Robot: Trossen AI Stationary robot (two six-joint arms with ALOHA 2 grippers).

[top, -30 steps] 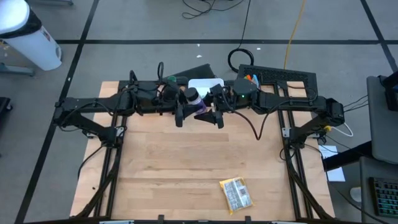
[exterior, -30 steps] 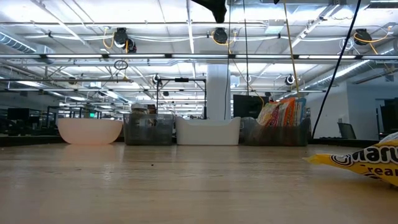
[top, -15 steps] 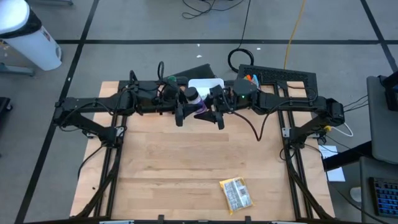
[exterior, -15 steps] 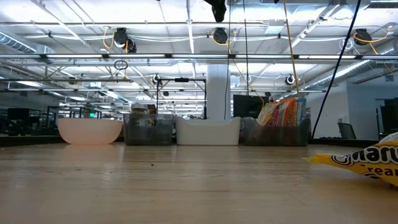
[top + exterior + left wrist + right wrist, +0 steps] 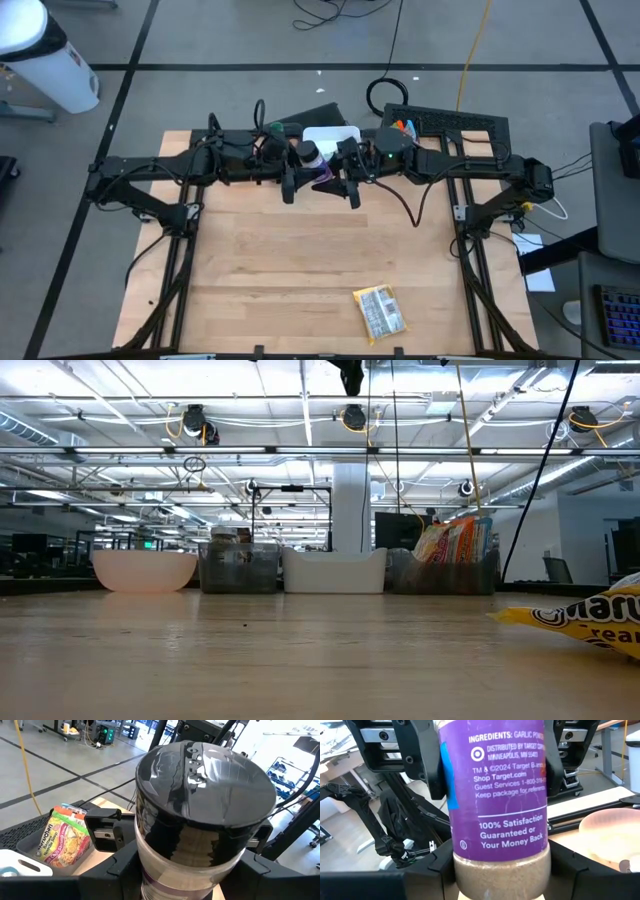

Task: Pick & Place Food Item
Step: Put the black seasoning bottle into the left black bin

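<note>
High view shows both arms meeting at the far edge of the bench [image 5: 300, 260], a garlic powder jar [image 5: 309, 155] held up between them. The left claw [image 5: 185, 870] sits part open around it just under the black lid; the right claw [image 5: 497, 865] has closed around the lower body beneath the purple label. It looks rigid, light and smooth-sided, so the body is the safest hold. Well away from the jar, a yellow snack packet [image 5: 381, 311] lies on bare wood; a white tray [image 5: 335, 134] sits just behind the jar.

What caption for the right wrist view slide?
Spice jar with purple label held between the right arm's jaws, pale bowl behind.
</note>
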